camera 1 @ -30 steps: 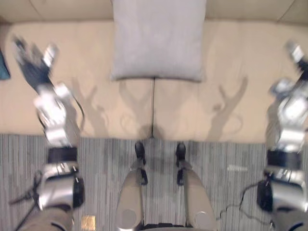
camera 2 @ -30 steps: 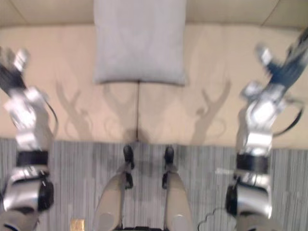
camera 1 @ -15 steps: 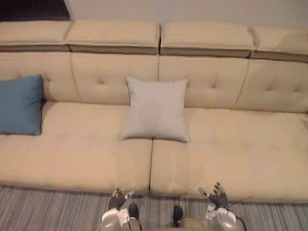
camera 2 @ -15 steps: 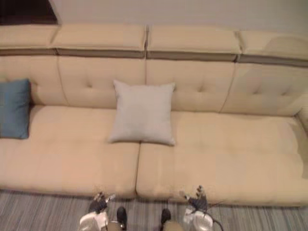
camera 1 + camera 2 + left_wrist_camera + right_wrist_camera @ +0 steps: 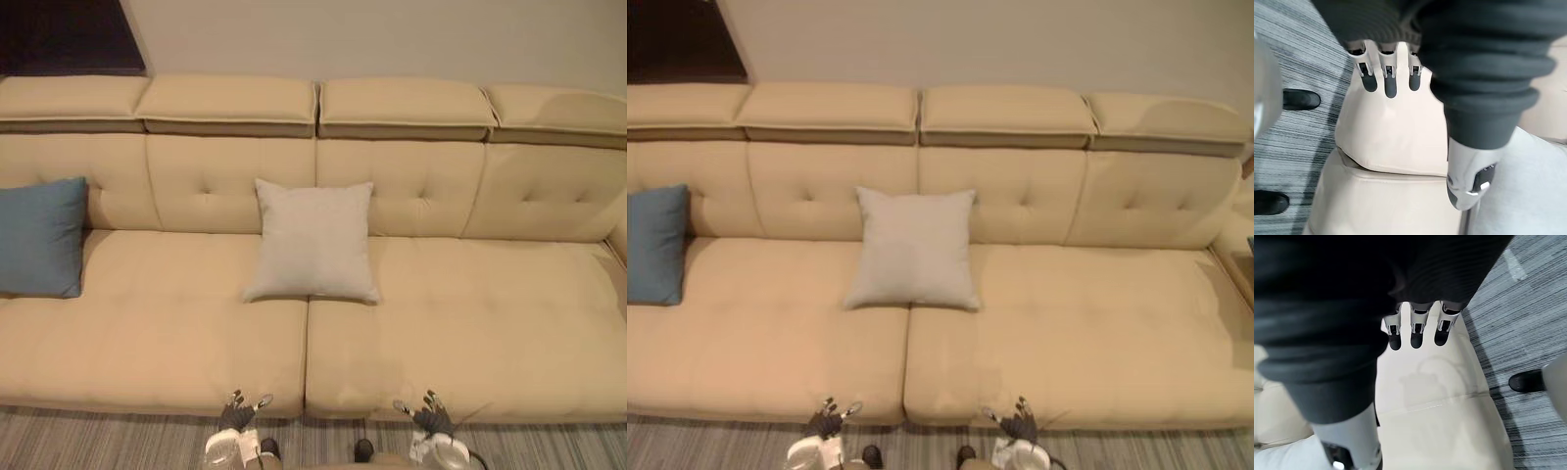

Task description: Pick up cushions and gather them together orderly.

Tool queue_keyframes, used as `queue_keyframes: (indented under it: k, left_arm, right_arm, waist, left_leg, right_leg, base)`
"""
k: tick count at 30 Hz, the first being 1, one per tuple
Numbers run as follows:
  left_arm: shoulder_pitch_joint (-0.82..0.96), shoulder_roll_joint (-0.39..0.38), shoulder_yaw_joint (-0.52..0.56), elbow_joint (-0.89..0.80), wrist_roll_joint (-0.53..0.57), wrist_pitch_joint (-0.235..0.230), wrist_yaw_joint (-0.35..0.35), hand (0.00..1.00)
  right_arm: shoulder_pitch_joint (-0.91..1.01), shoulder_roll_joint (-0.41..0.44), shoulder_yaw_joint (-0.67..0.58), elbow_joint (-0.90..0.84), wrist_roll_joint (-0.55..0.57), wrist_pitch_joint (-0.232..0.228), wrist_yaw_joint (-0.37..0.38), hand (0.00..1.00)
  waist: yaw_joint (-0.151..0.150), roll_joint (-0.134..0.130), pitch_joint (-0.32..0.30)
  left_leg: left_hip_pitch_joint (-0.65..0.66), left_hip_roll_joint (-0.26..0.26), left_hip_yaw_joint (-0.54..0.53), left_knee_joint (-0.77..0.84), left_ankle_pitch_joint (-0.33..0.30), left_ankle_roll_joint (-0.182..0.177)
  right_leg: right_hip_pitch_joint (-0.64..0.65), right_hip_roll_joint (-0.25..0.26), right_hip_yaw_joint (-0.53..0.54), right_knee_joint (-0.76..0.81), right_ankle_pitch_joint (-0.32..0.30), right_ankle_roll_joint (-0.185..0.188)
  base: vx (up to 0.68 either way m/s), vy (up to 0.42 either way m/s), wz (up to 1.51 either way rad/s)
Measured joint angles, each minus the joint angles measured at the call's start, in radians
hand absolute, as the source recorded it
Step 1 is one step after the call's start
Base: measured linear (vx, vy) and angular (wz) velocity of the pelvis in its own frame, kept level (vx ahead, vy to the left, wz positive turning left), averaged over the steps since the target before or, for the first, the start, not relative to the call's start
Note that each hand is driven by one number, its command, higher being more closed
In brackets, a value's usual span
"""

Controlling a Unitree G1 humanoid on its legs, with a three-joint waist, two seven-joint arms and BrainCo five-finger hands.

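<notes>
Left eye view: nearest, the left hand (image 5: pixel 236 416) and right hand (image 5: pixel 431 419) hang empty, fingers spread, at the sofa's (image 5: pixel 470 313) front edge. Farther back, a grey cushion (image 5: pixel 313 240) leans mid-sofa and a blue cushion (image 5: pixel 39 235) at its left end. Both look soft and light, best gripped by opposite edges.

The left hand (image 5: pixel 1474 63) and right hand (image 5: pixel 1327 333) wear dark ribbed covers over silver, dark-tipped fingers (image 5: pixel 1389 81).

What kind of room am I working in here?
Likely a living room or lounge: a long beige sofa with a grey cushion and a blue cushion, on a striped grey carpet.
</notes>
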Motion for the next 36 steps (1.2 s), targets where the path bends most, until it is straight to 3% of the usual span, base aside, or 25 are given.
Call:
queue_keyframes:
  k: [2,3,4,5,6,7,8,9,11,13,15,17,19,20,21,24,29,36]
  left_arm:
    - [0.009,0.01,0.0,-0.02,0.0,0.0,0.003,0.0]
    - [0.011,0.02,0.002,-0.029,0.0,0.0,0.003,0.0]
    - [0.003,0.018,0.002,-0.029,0.0,0.002,0.004,0.0]
    - [0.019,-0.004,0.001,-0.03,0.0,0.002,0.004,0.0]
    - [0.042,-0.027,-0.012,-0.039,0.0,0.002,0.004,0.0]
    - [0.042,-0.034,-0.023,-0.053,0.0,0.0,0.004,0.0]
    - [0.031,-0.027,-0.039,-0.059,0.0,0.0,0.007,0.0]
    - [0.03,-0.027,-0.047,-0.057,0.0,0.0,0.012,0.0]
    - [0.026,-0.037,-0.059,-0.048,0.003,0.0,0.013,0.0]
    - [0.03,-0.03,-0.077,-0.048,0.011,-0.001,0.018,0.0]
    - [0.026,-0.028,-0.075,-0.048,0.019,0.0,0.019,0.0]
    - [0.025,-0.024,-0.074,-0.046,0.03,0.001,0.019,0.0]
    - [0.025,-0.027,-0.065,-0.042,0.03,0.004,0.022,0.0]
    - [0.025,-0.027,-0.065,-0.041,0.03,0.004,0.022,0.0]
    - [0.022,-0.023,-0.064,-0.034,0.03,0.006,0.022,0.0]
    - [0.031,-0.009,-0.049,-0.024,0.028,0.018,0.029,0.0]
    - [0.021,-0.001,-0.045,0.005,0.031,0.02,0.029,0.0]
    - [0.006,-0.003,-0.048,0.071,0.07,0.022,0.017,0.0]
  right_arm:
    - [0.004,0.0,0.014,0.005,0.0,0.0,0.0,0.0]
    - [-0.009,-0.001,0.023,0.016,0.0,0.0,0.0,0.0]
    - [-0.025,-0.007,0.023,0.019,0.0,0.0,0.0,0.0]
    - [-0.034,-0.015,0.021,0.018,0.0,-0.001,-0.001,0.0]
    - [-0.038,-0.042,0.022,0.016,0.001,-0.002,-0.009,0.0]
    - [-0.042,-0.046,0.023,0.014,0.001,-0.002,-0.013,0.0]
    - [-0.05,-0.047,0.023,0.015,0.002,-0.002,-0.021,0.0]
    - [-0.061,-0.048,0.023,0.015,0.003,-0.002,-0.024,0.0]
    - [-0.073,-0.05,0.022,0.017,0.01,-0.002,-0.036,0.0]
    - [-0.047,-0.043,0.02,0.025,0.035,-0.001,-0.041,0.0]
    - [-0.047,-0.048,0.013,0.03,0.041,-0.001,-0.045,0.0]
    - [-0.045,-0.053,0.008,0.036,0.041,-0.001,-0.044,0.0]
    - [-0.041,-0.044,0.009,0.039,0.04,-0.001,-0.04,0.0]
    - [-0.04,-0.044,0.009,0.039,0.04,-0.001,-0.04,0.0]
    - [-0.036,-0.04,0.006,0.051,0.04,0.0,-0.038,0.0]
    - [-0.003,-0.001,-0.007,0.081,0.04,0.01,-0.029,0.0]
    - [0.01,0.003,-0.062,0.121,0.042,0.02,-0.027,0.0]
    - [0.006,-0.007,-0.139,0.157,0.05,0.019,-0.017,0.0]
  waist:
    - [0.007,-0.029,-0.018]
    - [0.01,-0.06,-0.024]
    - [0.016,-0.046,-0.015]
    - [0.028,-0.015,-0.015]
    - [0.03,0.019,-0.023]
    - [0.032,0.015,-0.02]
    - [0.038,0.006,-0.014]
    - [0.052,0.025,-0.005]
    - [0.041,0.066,0.029]
    - [0.034,0.056,0.034]
    - [0.029,0.044,0.04]
    - [0.012,0.031,0.044]
    - [0.012,0.038,0.043]
    - [0.012,0.039,0.043]
    - [0.012,0.037,0.046]
    - [0.009,0.009,0.019]
    - [0.001,-0.002,0.0]
    - [0.0,0.033,-0.026]
  left_leg:
    - [-0.032,-0.008,-0.014,0.053,0.0,0.001]
    - [-0.078,-0.006,-0.019,0.117,0.0,0.002]
    - [-0.089,0.0,-0.021,0.133,-0.001,0.001]
    - [-0.096,0.022,-0.027,0.118,0.003,0.006]
    - [-0.114,0.045,-0.025,0.103,0.033,-0.015]
    - [-0.128,0.042,-0.022,0.106,0.037,-0.022]
    - [-0.165,0.038,-0.023,0.112,0.055,-0.038]
    - [-0.195,0.053,-0.027,0.103,0.081,-0.051]
    - [-0.193,0.088,-0.053,0.059,0.14,-0.058]
    - [-0.176,0.09,-0.084,-0.022,0.209,-0.076]
    - [-0.176,0.069,-0.087,0.047,0.148,-0.06]
    - [-0.173,0.05,-0.111,0.207,0.016,-0.042]
    - [-0.124,0.037,-0.179,0.267,-0.123,-0.064]
    - [-0.12,0.034,-0.183,0.265,-0.131,-0.069]
    - [-0.087,0.019,-0.198,0.23,-0.185,-0.082]
    - [-0.062,-0.012,-0.152,0.194,-0.191,-0.068]
    - [-0.03,-0.052,-0.13,0.147,-0.195,-0.06]
    - [0.033,-0.038,-0.089,0.143,-0.204,-0.03]
  right_leg:
    - [0.024,-0.044,0.009,0.15,-0.019,0.023]
    - [0.038,-0.048,0.03,0.14,-0.045,0.06]
    - [0.037,-0.029,0.028,0.133,-0.048,0.062]
    - [0.053,0.006,0.036,0.077,-0.055,0.067]
    - [0.087,0.03,0.051,0.013,-0.104,0.048]
    - [0.078,0.029,0.059,-0.003,-0.133,0.033]
    - [0.067,0.032,0.055,-0.053,-0.182,-0.01]
    - [0.081,0.06,0.048,-0.133,-0.204,-0.054]
    - [0.095,0.099,0.008,-0.167,-0.165,-0.081]
    - [0.079,0.093,-0.055,-0.182,-0.135,-0.111]
    - [0.065,0.074,-0.062,-0.189,-0.113,-0.12]
    - [0.044,0.045,-0.052,-0.213,-0.075,-0.104]
    - [0.013,0.042,-0.014,-0.227,-0.046,-0.08]
    - [0.012,0.043,-0.012,-0.226,-0.046,-0.077]
    - [0.007,0.042,0.019,-0.224,-0.04,-0.057]
    - [0.029,0.023,0.059,-0.314,0.017,-0.019]
    - [0.07,0.016,0.129,-0.445,0.093,-0.016]
    - [0.096,0.056,0.22,-0.506,0.14,-0.003]
  base:
    - [-0.04,-0.145,0.32]
    - [-0.13,-0.22,0.15]
    - [-0.21,-0.179,-0.03]
    - [-0.19,-0.077,-0.04]
    - [-0.19,-0.086,0.0]
    - [-0.22,-0.176,0.06]
    - [-0.28,-0.204,-0.12]
    - [-0.29,-0.19,-0.12]
    - [-0.29,-0.128,0.16]
    - [-0.38,-0.086,0.43]
    - [-0.24,-0.018,0.21]
    - [-0.22,0.066,0.07]
    - [-0.19,0.217,-0.26]
    - [-0.13,0.253,-0.38]
    - [-0.12,0.189,-0.28]
    - [-0.13,0.226,-0.36]
    - [0.01,0.138,-0.28]
    - [0.15,0.037,-0.48]
